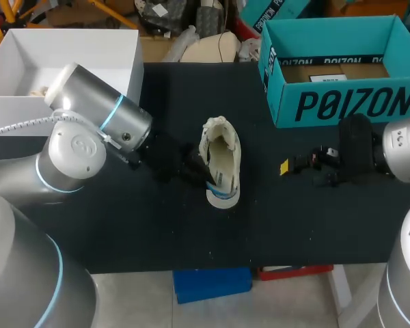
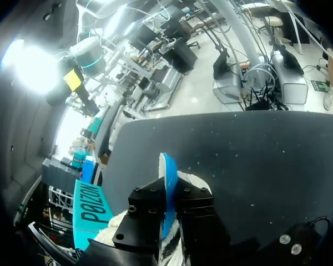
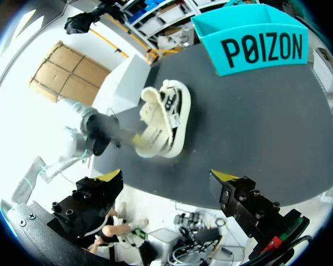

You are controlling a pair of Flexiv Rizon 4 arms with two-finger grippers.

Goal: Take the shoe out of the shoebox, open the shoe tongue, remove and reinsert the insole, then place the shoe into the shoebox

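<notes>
One cream canvas shoe (image 1: pixel 222 160) laid at black bench (image 1: pixel 157 232) centre, outside one teal cardboard shoebox (image 1: pixel 342 102) at 2 o'clock. Left gripper (image 2: pixel 168 193) clamped on insole; right gripper (image 3: pixel 166 176) spread wide, nothing held.

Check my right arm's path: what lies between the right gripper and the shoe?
Only bare table lies between the right gripper and the shoe, clearest in the right wrist view.

left arm (image 1: pixel 72 147) silver, rounded, blue-ringed joints; right claw (image 3: pixel 166 177) black, screw-studded, yellow tips; white braided cable (image 1: pixel 20 127)
</notes>
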